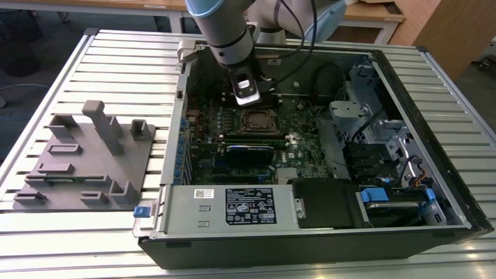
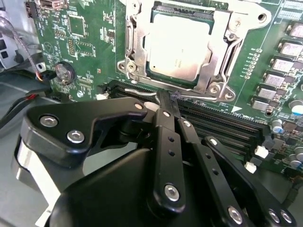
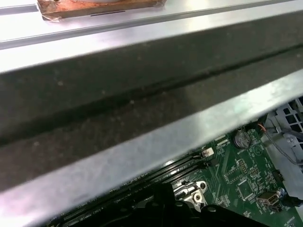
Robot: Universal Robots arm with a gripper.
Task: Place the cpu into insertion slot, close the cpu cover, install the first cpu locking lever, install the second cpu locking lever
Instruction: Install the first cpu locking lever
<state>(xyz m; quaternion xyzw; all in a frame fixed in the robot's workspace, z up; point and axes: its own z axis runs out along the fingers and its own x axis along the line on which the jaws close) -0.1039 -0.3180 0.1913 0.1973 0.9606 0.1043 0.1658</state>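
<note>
A slatted metal table [image 1: 116, 55] near a wooden desk [image 1: 376, 13] carries an open computer case [image 1: 310, 247]. Inside, the cpu [image 2: 177, 54] sits in the insertion slot [image 2: 150, 71] under the lowered cpu cover [image 2: 221, 33]. The gripper [image 2: 169, 100], fingers pinched together, is at a wire lever [image 2: 208, 98].

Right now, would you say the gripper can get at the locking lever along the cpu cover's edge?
Probably yes: the gripper sits right at the locking lever beside the closed cpu cover, nothing between them.
</note>
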